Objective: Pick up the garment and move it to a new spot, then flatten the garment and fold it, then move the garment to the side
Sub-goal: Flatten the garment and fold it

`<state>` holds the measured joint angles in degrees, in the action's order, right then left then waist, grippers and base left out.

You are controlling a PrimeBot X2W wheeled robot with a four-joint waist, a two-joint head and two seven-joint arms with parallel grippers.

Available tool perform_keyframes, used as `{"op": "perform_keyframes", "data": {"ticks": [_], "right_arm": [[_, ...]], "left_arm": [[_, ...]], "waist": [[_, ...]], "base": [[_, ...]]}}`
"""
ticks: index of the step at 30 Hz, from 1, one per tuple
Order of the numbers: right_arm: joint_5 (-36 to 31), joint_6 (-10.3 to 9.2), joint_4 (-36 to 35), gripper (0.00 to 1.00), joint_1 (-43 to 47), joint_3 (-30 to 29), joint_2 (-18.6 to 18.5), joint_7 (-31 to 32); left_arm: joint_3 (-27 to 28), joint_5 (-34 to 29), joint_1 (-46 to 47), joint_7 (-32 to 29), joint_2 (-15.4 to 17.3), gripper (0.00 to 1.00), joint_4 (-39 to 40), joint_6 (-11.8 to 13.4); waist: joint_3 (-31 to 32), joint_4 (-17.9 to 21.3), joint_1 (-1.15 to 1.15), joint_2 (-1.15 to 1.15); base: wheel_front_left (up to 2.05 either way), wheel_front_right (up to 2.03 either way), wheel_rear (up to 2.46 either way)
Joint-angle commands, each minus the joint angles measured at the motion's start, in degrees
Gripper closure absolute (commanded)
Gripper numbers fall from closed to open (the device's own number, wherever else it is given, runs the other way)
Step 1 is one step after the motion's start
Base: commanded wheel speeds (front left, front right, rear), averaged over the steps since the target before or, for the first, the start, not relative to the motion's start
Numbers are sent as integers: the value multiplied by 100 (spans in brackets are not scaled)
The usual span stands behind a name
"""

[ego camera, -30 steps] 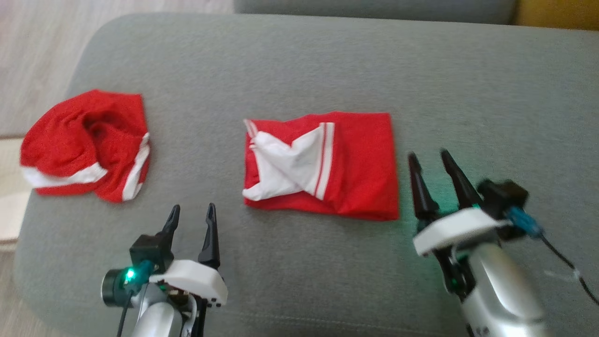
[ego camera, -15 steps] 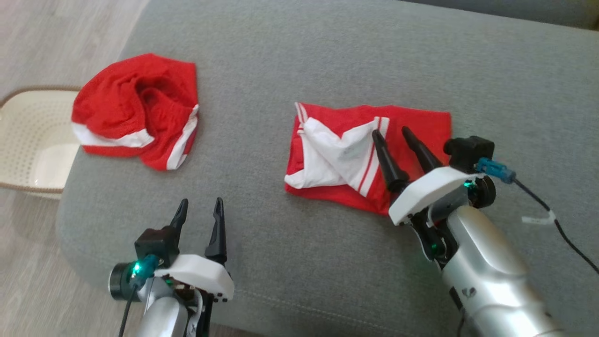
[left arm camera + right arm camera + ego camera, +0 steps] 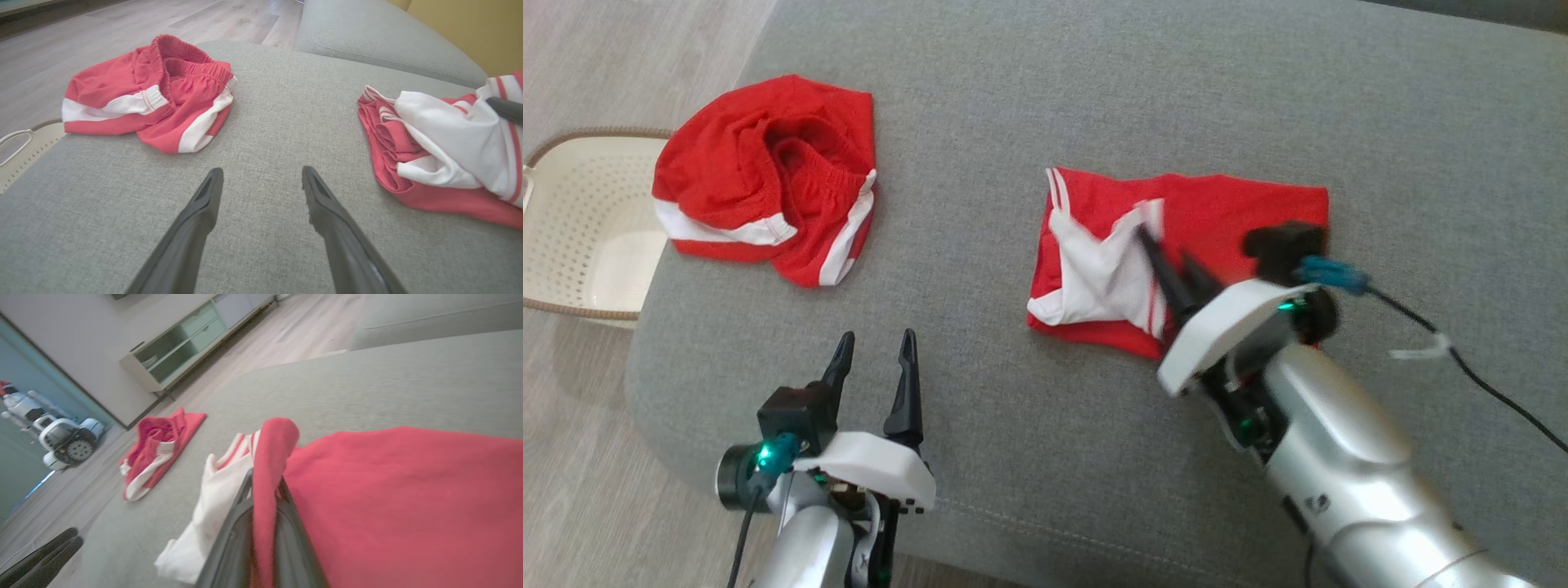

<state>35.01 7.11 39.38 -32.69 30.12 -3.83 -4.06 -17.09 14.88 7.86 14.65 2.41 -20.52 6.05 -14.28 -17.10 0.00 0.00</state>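
Since a second ago the right tool (image 3: 1164,249) is being brought from beside the garment (image 3: 1241,212) onto it, and its jaws are being pressed together on a raised red fold near the white panel. Everything is being carried by the grey sofa (image 3: 1029,98), coarse and woven. At its middle the garment is being shown as a rough folded rectangle, red knit with a white striped panel. It is being judged light, limp and apt to unfold when lifted, so a grip through several layers is being favoured. Crumpled red shorts (image 3: 760,188) are being seen at the left, near a perforated cream basket (image 3: 556,204). The left tool (image 3: 876,335) is being held with its fingers apart over bare cushion.
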Motion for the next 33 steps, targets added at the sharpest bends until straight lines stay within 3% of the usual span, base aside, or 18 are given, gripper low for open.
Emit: {"op": "perform_keyframes", "data": {"ticks": [1,6,7,8,9,14,22,28,33], "right_arm": [[92,37,-302,100,-82,326,95,41],[380,37,-685,100,126,1258,28,403],[474,37,-745,59,162,1380,4,444],[580,37,-818,7,191,1518,-22,492],[686,37,-898,0,214,1654,-57,526],[1128,37,-1199,0,230,1992,-311,378],[992,37,-784,0,295,1310,-344,-631],[595,37,-370,0,448,453,-297,-1009],[-319,37,-216,0,624,-756,-228,-1088]], "left_arm": [[170,37,202,35,47,0,190,6],[160,78,218,35,47,0,191,-19],[155,84,222,35,47,0,193,-22],[151,87,227,35,47,0,192,-22],[146,91,229,35,47,0,189,-21],[164,63,224,35,47,0,191,-20],[231,-18,174,35,47,0,195,-38],[281,-82,121,35,47,0,185,-45],[382,-180,75,35,47,0,182,-21]], "waist": [[17,21,0,0],[95,85,0,0],[103,93,0,0],[112,103,0,0],[122,115,0,0],[177,227,0,0],[320,544,0,0],[466,779,0,0],[556,951,0,0]], "base": [[0,0,0],[0,0,0],[0,0,0],[0,0,0],[0,0,0],[0,0,0],[0,0,0],[0,0,0],[0,0,0]]}}
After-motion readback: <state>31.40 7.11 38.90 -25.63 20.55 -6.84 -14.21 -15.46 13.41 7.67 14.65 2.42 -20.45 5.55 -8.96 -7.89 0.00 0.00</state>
